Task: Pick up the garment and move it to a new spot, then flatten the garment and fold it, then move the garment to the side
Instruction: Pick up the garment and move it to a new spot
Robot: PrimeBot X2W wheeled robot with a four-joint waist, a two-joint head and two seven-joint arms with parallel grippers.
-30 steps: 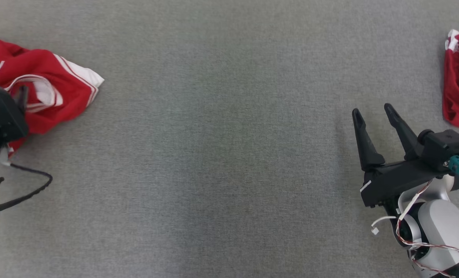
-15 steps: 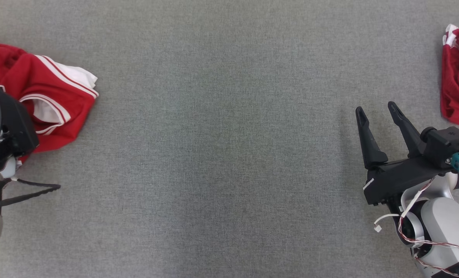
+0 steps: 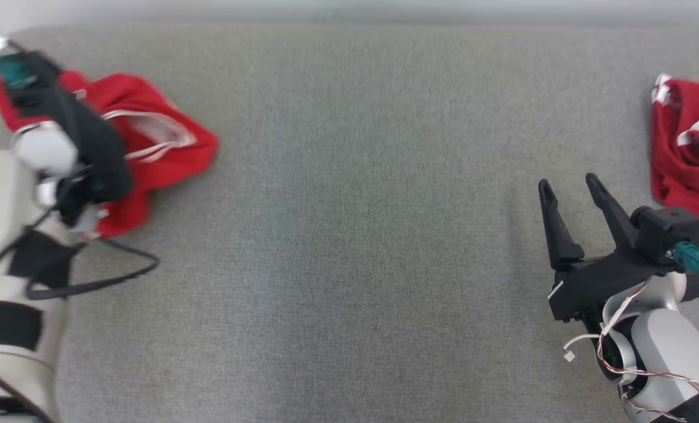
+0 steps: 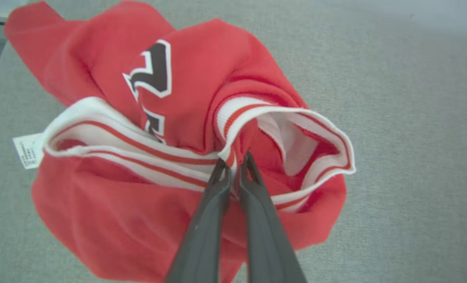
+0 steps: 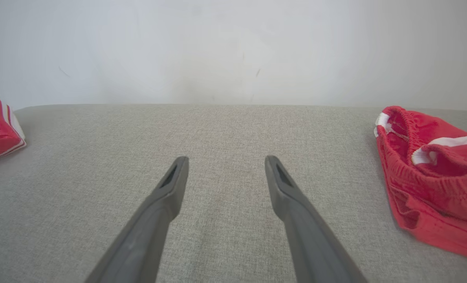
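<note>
Garment (image 4: 186, 78), red with white striped trim, lies bunched at the far left of the grey surface (image 3: 349, 235), with no clear long axis. Left gripper (image 4: 234, 165) is clamped on a fold of that trim. Right gripper (image 3: 567, 182) stands spread and empty, well apart at the lower right, near a second red garment (image 3: 684, 158). Bare surface lies to the bundle's right. Judgement: the carry falls to the left arm, toward centre.

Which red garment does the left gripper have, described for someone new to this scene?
Look at the grey fabric surface, then its far left end. The red garment bunched there is pinched by the shut left gripper at its white, red-striped ribbed trim. Unlike the other red garment at the right end, it bears black, white-edged lettering and a white label.
</note>
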